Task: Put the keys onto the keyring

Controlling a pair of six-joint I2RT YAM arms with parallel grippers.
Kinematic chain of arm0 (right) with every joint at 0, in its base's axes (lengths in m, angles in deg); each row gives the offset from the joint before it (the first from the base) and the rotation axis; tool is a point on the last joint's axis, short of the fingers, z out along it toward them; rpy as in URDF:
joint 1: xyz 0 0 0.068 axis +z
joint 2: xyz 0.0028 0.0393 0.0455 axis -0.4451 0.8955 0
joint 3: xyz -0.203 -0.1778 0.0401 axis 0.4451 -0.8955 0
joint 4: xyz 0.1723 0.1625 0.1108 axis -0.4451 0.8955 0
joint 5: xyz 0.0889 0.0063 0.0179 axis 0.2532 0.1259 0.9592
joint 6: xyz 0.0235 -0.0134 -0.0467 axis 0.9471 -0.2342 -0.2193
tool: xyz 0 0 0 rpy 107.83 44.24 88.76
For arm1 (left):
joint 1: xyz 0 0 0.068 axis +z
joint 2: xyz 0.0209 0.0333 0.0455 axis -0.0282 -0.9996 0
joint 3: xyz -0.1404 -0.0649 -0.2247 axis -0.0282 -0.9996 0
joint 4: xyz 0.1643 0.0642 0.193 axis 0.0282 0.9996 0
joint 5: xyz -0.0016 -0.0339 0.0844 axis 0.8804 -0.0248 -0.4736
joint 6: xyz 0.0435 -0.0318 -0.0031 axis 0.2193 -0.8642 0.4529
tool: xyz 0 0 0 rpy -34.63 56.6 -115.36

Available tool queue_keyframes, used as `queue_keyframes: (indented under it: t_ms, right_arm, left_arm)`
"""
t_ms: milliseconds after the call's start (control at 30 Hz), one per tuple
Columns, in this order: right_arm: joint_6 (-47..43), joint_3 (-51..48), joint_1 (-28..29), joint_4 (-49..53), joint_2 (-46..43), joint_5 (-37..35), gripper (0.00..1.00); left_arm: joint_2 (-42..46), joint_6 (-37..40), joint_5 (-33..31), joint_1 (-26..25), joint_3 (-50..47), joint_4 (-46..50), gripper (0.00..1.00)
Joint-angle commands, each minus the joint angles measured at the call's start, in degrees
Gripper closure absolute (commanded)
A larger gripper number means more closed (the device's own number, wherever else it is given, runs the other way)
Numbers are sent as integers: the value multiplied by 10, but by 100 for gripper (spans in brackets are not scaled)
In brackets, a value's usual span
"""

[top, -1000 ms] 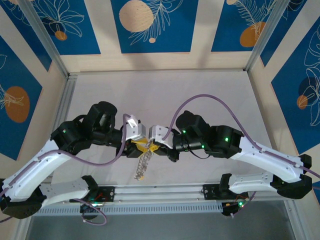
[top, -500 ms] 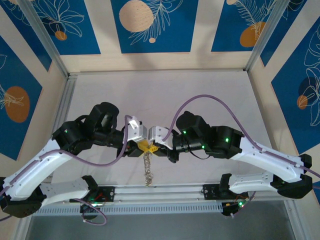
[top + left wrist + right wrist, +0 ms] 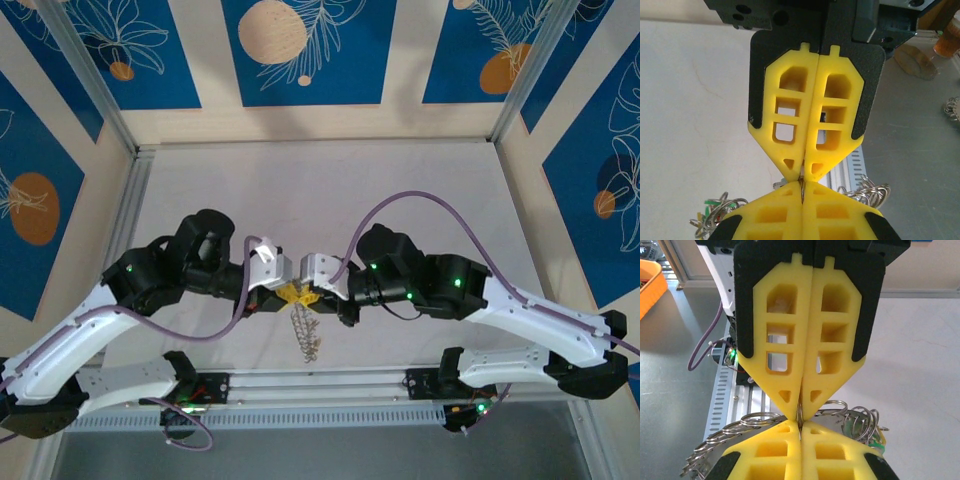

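We look steeply down from above and behind the arm bases, far enough back to take in the whole table (image 3: 400,190) and both arms. Each wrist camera sits very close behind its own yellow fingertips at the bottom edge, the left gripper (image 3: 802,185) facing rightward and the right gripper (image 3: 800,425) leftward, each staring at the other. All three views share the spot where the tips meet on the keyring (image 3: 306,330).

A pale grey flat tabletop (image 3: 330,180) runs back to blue wall panels printed with white leaves and orange circles (image 3: 300,50), which stand at the far side and on the left and right. Slanted silver aluminium frame posts (image 3: 90,75) rise at the far corners. A slotted silver metal rail (image 3: 320,385) lines the near edge, and an orange plastic bin (image 3: 647,285) sits off the table on a dark grey surface.
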Motion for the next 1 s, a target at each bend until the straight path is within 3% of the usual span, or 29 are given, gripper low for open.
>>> queue_keyframes:
  t_ms: [0,67,267,500,700,967]
  right_arm:
    - [7,-10,4,-62,-26,23,96]
    - [12,-21,4,-67,-30,27,90]
    - [30,-36,-4,-69,-35,23,94]
    - [42,-49,-11,-75,-39,29,85]
    - [53,-51,-20,-75,-42,30,85]
    - [79,-69,-33,-77,-45,49,97]
  left_arm:
    - [25,-19,13,-5,-24,-48,100]
    - [35,-28,14,-4,-37,-71,100]
    - [44,-39,20,-5,-49,-96,100]
    - [51,-43,19,-4,-55,-108,100]
    - [53,-42,18,-4,-58,-109,100]
    - [61,-37,13,-4,-62,-117,100]
